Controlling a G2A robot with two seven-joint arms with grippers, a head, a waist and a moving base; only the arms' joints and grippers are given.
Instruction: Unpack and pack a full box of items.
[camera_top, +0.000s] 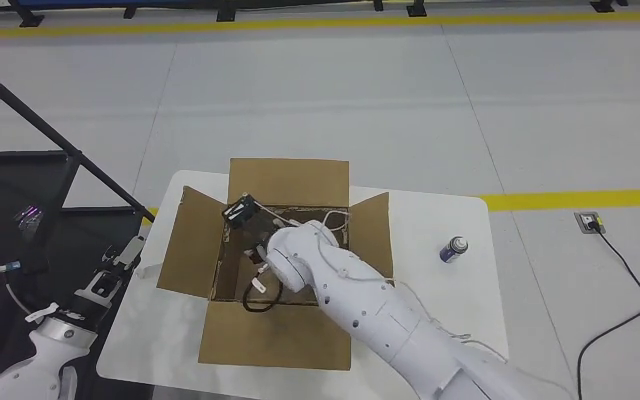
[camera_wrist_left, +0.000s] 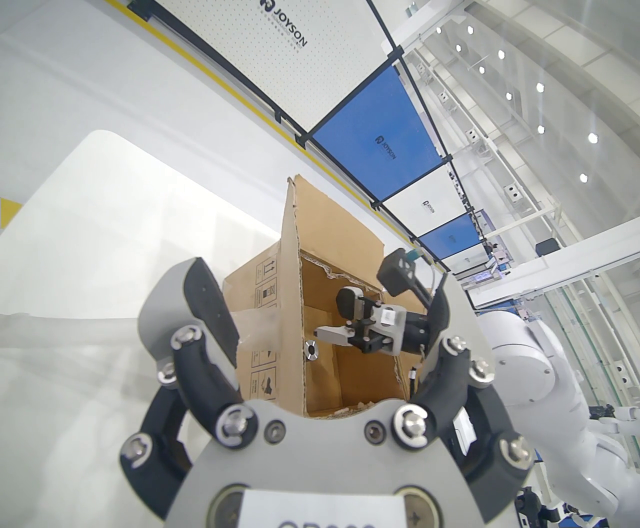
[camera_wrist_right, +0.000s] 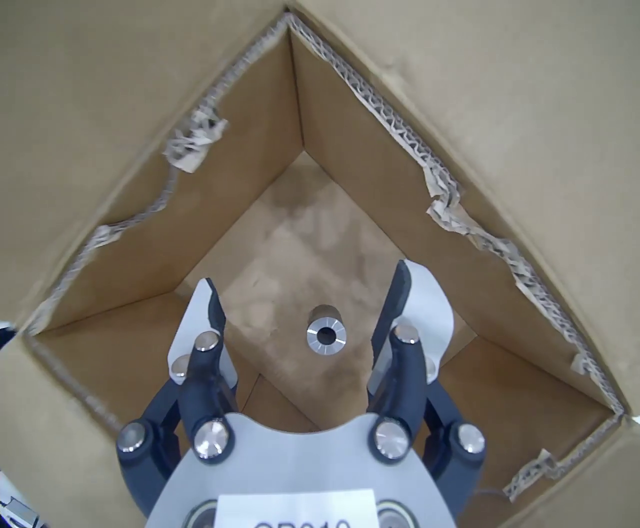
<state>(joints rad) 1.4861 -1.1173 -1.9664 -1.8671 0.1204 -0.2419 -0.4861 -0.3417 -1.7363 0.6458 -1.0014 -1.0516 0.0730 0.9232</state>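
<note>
Top: right arm (camera_top: 330, 270) bent down into open brown cardboard box (camera_top: 288, 180) on white bench (camera_top: 440, 300). L wrist: left pincer (camera_wrist_left: 320, 295) spread wide, outside box, facing it. R wrist: right pincer (camera_wrist_right: 306, 280) spread over small silver hollow metal cylinder (camera_wrist_right: 326, 337) standing on box floor.

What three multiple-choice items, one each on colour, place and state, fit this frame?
1. The table is: A white; B black; C green.
2. The metal cylinder is: A on the table; B on the box floor; C on a flap.
3. The right gripper is: A shut on the cylinder; B shut empty; C open.
Key: A, the top view shows its white top; B, it sits on cardboard between the box walls; C, its fingers stand apart, holding nothing.
</note>
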